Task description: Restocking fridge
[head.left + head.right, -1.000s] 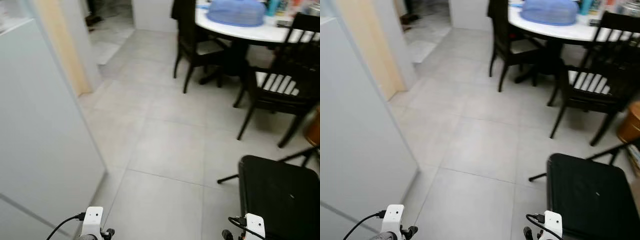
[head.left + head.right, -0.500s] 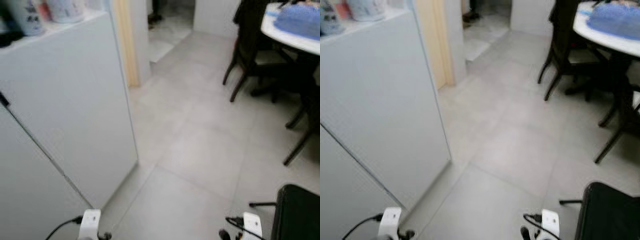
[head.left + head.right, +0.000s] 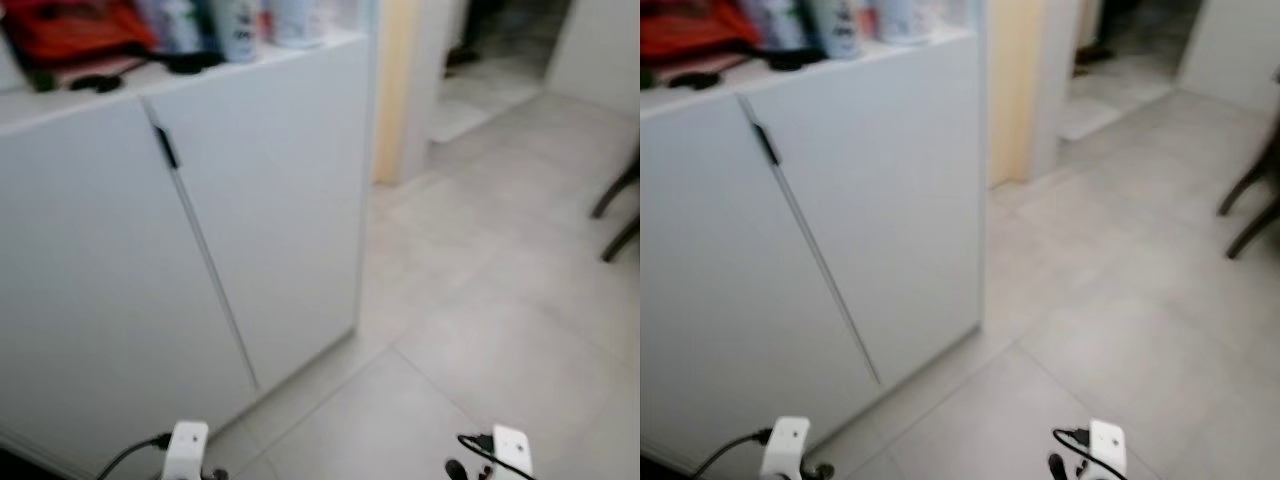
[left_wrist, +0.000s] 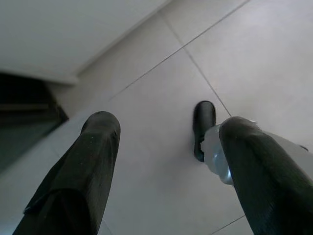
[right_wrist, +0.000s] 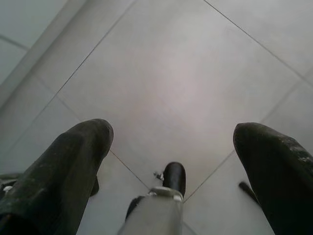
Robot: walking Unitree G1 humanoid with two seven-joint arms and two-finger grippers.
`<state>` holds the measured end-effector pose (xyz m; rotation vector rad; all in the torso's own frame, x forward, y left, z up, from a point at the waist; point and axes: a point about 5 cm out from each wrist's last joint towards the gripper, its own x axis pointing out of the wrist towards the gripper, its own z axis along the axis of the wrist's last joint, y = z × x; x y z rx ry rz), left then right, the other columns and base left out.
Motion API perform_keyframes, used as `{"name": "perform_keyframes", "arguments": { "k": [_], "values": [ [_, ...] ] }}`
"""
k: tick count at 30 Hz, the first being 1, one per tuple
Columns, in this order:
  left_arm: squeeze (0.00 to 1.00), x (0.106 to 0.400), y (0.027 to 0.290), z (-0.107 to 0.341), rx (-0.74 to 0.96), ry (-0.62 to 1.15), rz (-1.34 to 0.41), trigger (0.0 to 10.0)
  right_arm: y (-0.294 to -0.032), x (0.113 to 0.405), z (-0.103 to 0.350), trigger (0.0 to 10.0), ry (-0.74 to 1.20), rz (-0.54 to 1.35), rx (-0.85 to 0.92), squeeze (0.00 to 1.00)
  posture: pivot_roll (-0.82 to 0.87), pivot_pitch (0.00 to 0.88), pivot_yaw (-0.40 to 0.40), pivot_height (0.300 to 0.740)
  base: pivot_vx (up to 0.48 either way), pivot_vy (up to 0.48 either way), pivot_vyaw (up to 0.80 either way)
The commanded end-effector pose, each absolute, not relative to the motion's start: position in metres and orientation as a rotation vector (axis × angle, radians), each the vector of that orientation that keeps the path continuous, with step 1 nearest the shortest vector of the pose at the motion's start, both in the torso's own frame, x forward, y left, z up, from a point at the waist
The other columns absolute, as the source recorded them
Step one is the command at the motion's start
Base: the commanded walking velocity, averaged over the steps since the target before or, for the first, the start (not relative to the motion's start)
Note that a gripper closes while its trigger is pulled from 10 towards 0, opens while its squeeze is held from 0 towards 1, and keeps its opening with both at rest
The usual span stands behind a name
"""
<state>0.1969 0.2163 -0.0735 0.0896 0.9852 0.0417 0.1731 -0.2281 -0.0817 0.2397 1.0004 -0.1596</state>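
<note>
Fridge: none sighted | white cabinet (image 3: 200, 260) swung into view since earlier | left pincer (image 4: 166, 161), right pincer (image 5: 171, 156) spread, empty | approach phase

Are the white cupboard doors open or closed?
Closed: both cupboard doors sit flush, only a thin seam between them.

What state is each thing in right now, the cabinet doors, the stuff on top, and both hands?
White cabinet: both doors shut.
Containers on the cabinet top: upright; too blurred to tell more.
Red item on the cabinet top: lying there, blurred.
Left hand: open, holding nothing, above the floor tiles.
Right hand: open, holding nothing.
</note>
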Motion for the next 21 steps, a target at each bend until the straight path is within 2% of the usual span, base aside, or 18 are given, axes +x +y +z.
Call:
{"name": "perform_keyframes", "arguments": {
  "k": [1,21],
  "values": [
    [0.00,0.1948,0.2220,-0.0735,0.108,0.995,0.052,10.0,-0.2213,0.1776,-0.0812,10.0,0.994,-0.139,0.247,0.00,0.06,0.000,-0.011,0.740,0.000,0.000,0.80],
    [0.00,0.1934,0.2209,-0.0746,0.100,1.001,0.073,10.0,-0.2239,0.1798,-0.0796,10.0,0.993,-0.131,0.229,0.00,0.06,0.000,-0.029,0.740,0.000,0.000,0.80]
  ]
}}
